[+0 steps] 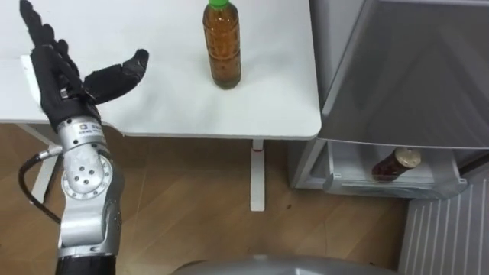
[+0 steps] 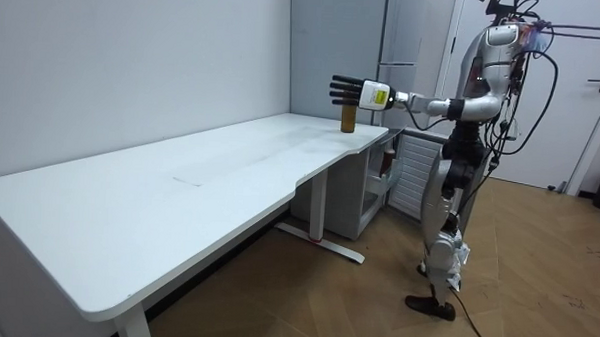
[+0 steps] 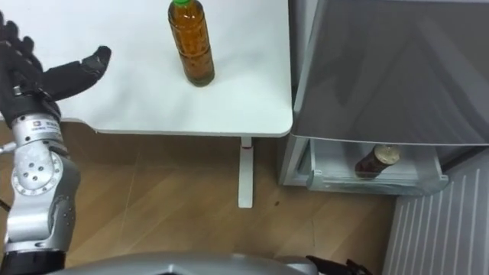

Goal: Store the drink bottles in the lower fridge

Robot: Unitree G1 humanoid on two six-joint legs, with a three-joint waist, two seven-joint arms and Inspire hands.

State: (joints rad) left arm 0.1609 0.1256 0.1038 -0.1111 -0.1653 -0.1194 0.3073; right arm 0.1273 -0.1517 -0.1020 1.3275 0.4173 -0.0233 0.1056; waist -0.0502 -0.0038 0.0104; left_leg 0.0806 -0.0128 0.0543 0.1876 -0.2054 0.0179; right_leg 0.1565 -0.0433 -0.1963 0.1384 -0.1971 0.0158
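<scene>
Hovering left hand (image 1: 65, 80), fingers spread apart, left of green-capped amber drink bottle (image 1: 221, 47) on white tabletop (image 1: 160, 107); I judge pre-grasp.

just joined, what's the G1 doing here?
The robot stands at the corner of the white table, beside the fridge. Its left hand, open, hovers over the table left of an upright tea bottle, not touching it. A second bottle lies in the open lower fridge compartment. One drink stowed, one to go.
</scene>
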